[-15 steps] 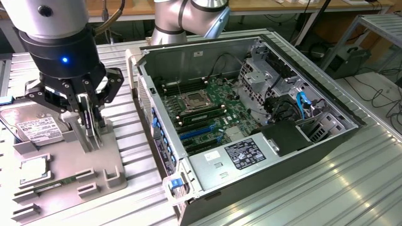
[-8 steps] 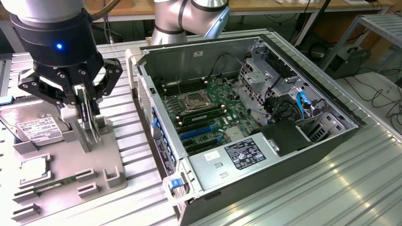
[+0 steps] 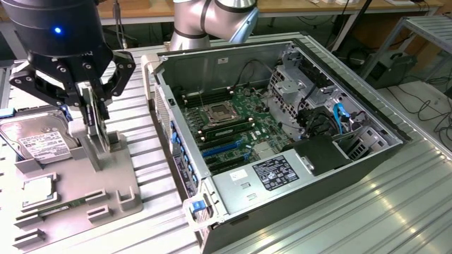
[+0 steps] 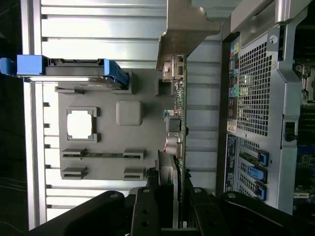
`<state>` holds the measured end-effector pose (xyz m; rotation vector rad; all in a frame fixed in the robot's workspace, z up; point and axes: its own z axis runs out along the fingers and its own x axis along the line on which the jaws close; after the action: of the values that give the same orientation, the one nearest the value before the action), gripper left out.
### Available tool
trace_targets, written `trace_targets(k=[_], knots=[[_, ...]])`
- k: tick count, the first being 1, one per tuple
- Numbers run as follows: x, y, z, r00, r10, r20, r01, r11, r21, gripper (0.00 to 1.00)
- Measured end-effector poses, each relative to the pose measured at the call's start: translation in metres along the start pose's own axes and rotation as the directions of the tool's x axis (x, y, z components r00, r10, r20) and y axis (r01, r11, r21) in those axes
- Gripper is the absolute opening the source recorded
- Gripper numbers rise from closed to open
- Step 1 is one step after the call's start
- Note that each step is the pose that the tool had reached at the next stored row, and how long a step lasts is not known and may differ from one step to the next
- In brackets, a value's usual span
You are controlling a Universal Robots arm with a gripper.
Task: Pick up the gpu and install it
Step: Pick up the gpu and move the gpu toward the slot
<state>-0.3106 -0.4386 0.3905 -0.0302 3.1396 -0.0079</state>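
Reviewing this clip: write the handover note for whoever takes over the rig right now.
Gripper: shut on the gpu, one finger on each flat face, card held upright.
Gpu: at the grey parts holder, beside the hard drive. I cannot tell whether its lower edge is clear of the holder slot.
Open computer case: on the exterior view's right, motherboard exposed.
Done: gpu grasped.
Left: the install; the gpu is not in the case.
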Motion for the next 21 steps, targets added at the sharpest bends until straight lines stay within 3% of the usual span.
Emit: trace_targets(k=[11, 21], knots=[[0.000, 0.0000, -0.0072, 1.0000, 0.000, -0.0001, 0.000, 1.0000, 0.0001, 0.28], [0.000, -0.0001, -0.0229, 1.0000, 0.000, 0.0001, 0.000, 1.0000, -0.0001, 0.28]])
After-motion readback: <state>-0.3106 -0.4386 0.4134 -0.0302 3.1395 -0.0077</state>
